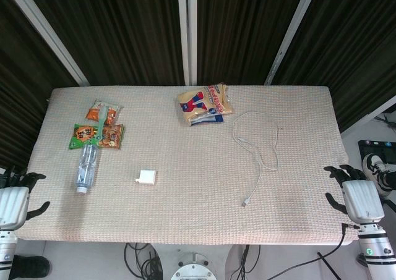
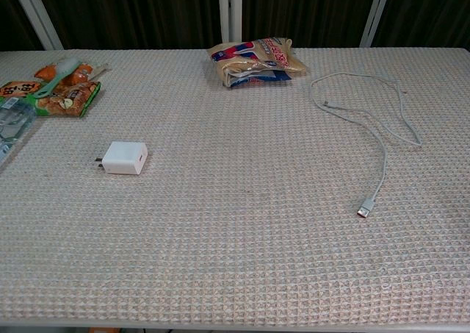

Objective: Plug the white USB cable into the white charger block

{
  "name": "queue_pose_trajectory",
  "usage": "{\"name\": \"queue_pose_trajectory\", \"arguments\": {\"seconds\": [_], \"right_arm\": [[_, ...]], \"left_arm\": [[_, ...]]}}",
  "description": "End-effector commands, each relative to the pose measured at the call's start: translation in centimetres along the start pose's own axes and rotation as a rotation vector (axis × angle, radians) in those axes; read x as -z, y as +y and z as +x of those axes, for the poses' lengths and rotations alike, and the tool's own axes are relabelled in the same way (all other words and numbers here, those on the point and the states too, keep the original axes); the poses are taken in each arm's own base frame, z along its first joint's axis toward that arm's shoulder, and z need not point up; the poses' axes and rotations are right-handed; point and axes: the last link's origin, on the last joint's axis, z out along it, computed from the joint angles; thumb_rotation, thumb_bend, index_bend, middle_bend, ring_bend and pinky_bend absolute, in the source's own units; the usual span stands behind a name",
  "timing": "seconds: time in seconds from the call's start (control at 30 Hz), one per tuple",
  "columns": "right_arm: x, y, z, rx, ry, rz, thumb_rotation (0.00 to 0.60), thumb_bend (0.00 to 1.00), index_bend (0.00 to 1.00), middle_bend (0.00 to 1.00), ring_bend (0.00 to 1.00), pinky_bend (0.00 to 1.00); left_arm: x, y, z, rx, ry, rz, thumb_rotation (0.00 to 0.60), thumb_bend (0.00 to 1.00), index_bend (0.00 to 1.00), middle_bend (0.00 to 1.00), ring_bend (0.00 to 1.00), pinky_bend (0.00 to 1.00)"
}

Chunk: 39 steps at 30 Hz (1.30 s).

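Observation:
The white charger block point(image 1: 147, 177) point(image 2: 125, 157) lies flat on the woven mat, left of centre, its prongs pointing left. The white USB cable point(image 1: 258, 147) point(image 2: 371, 122) snakes over the right half of the mat, and its plug end point(image 1: 246, 202) point(image 2: 365, 210) lies nearest the front edge. My left hand point(image 1: 17, 193) hangs off the table's front left corner, fingers spread and holding nothing. My right hand point(image 1: 354, 190) hovers off the front right corner, likewise spread and empty. Neither hand shows in the chest view.
A clear water bottle point(image 1: 86, 165) lies at the left beside green and orange snack packets point(image 1: 98, 134) point(image 2: 59, 90). A tan snack bag point(image 1: 205, 104) point(image 2: 253, 60) lies at the back centre. The mat point(image 1: 185, 218) covers the whole tabletop.

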Motion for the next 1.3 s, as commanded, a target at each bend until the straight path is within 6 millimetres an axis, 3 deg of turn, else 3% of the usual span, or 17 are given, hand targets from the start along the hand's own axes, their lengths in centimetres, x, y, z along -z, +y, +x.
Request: {"name": "queue_pose_trajectory", "arguments": {"seconds": [0.03,0.1,0.2,0.27,0.47,0.63,0.9,1.03,1.3], "right_arm": [[0.0,-0.2,0.0,0.0,-0.002,0.007,0.6,0.17,0.27,0.38,0.2,0.28],[0.0,-0.5,0.0,-0.008,-0.008,0.021,0.6,0.17,0.27,0.38,0.2,0.28],[0.0,-1.2,-0.1,-0.011,-0.021,0.059,0.6,0.17,0.28,0.38,0.2,0.28],[-0.1,-1.8,-0.2,-0.007,-0.032,0.092,0.6,0.17,0.28,0.38,0.2,0.28],[-1.7,-5.6,-1.6,0.046,-0.139,0.269,0.6,0.17,0.27,0.34,0.15,0.21],[-4.2,-9.7,-3.4,0.122,-0.238,0.449,0.6,0.17,0.27,0.3,0.05,0.08],[-6.7,-15.5,-6.9,0.217,-0.303,0.68,0.6,0.2,0.31,0.31,0.04,0.04],[-6.9,-16.1,-8.2,0.219,-0.296,0.708,0.6,0.24,0.38,0.33,0.04,0.04],[-6.5,-14.6,-9.5,0.225,-0.25,0.68,0.6,0.25,0.42,0.36,0.05,0.04]], "left_arm": [[0.0,0.1,0.0,0.002,0.001,-0.002,0.6,0.15,0.3,0.29,0.12,0.02],[0.0,0.1,-0.1,0.003,-0.001,-0.008,0.6,0.15,0.25,0.26,0.11,0.01],[0.1,0.3,0.0,0.009,0.011,-0.021,0.6,0.15,0.09,0.09,0.01,0.0],[0.2,0.4,0.1,0.006,0.019,-0.026,0.6,0.16,0.05,0.04,0.0,0.0],[0.2,0.7,0.2,-0.001,0.004,-0.031,0.6,0.15,0.04,0.03,0.0,0.0],[0.2,1.0,0.3,0.0,0.001,-0.037,0.6,0.16,0.04,0.03,0.0,0.0],[0.4,1.0,0.5,0.005,0.005,-0.038,0.6,0.15,0.04,0.03,0.0,0.0],[0.5,0.9,0.2,0.011,-0.002,-0.032,0.6,0.16,0.04,0.03,0.0,0.0],[0.4,0.8,0.0,0.018,-0.008,-0.03,0.6,0.16,0.04,0.03,0.0,0.0]]}}
